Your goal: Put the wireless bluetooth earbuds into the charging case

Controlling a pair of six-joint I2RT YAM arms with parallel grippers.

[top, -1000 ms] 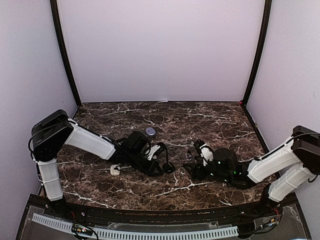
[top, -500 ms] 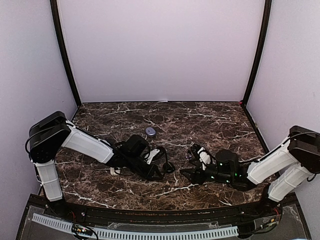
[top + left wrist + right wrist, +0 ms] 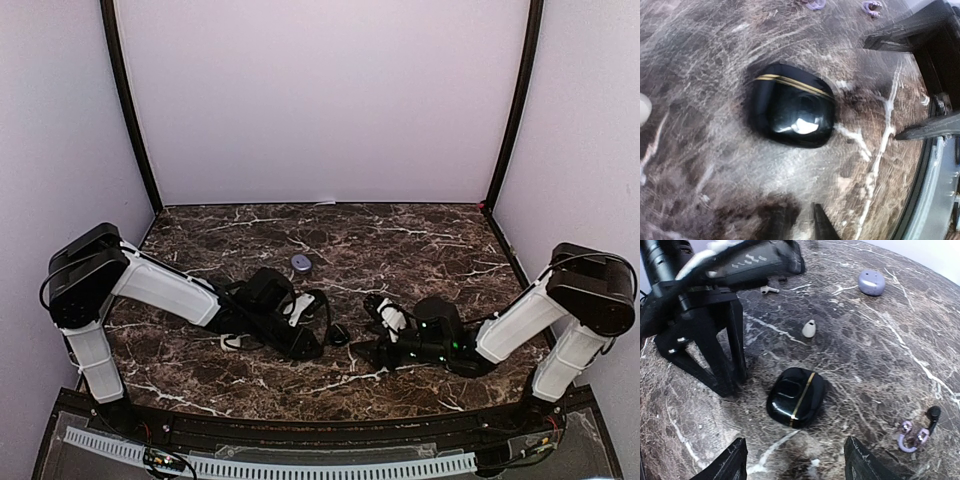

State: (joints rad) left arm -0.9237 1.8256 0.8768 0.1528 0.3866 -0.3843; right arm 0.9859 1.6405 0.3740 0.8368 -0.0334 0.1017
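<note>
While the left arm (image 3: 170,285) and the right arm (image 3: 515,325) reached low over the dark marble desk (image 3: 420,235), we saw the black charging case (image 3: 795,396) lying flat on it, with its lid shut and a thin gold line across the top. It lay between the two end effectors, near the middle of the desk. The left end effector (image 3: 732,382) was partly open, and its tip pointed down at the desk just beside the case. We could not tell if it touched the case. The right end effector (image 3: 795,440) was released, with its two fingers (image 3: 732,462) spread wide, and the case sat in front of the gap, not between the fingers. A white earbud (image 3: 809,328) lay near the case, on its far side in the right wrist view. A white earbud with a short stem (image 3: 771,289) lay farther back, close by the left arm. A black earbud (image 3: 933,414) and two little purple earbuds (image 3: 905,428) lay close together, well apart from the case, on the right of that view. All of these lay loose on the desk. A round purple case (image 3: 871,281) sat at the back, well apart from the black one. In the left wrist view the black case looked big and shiny.
</note>
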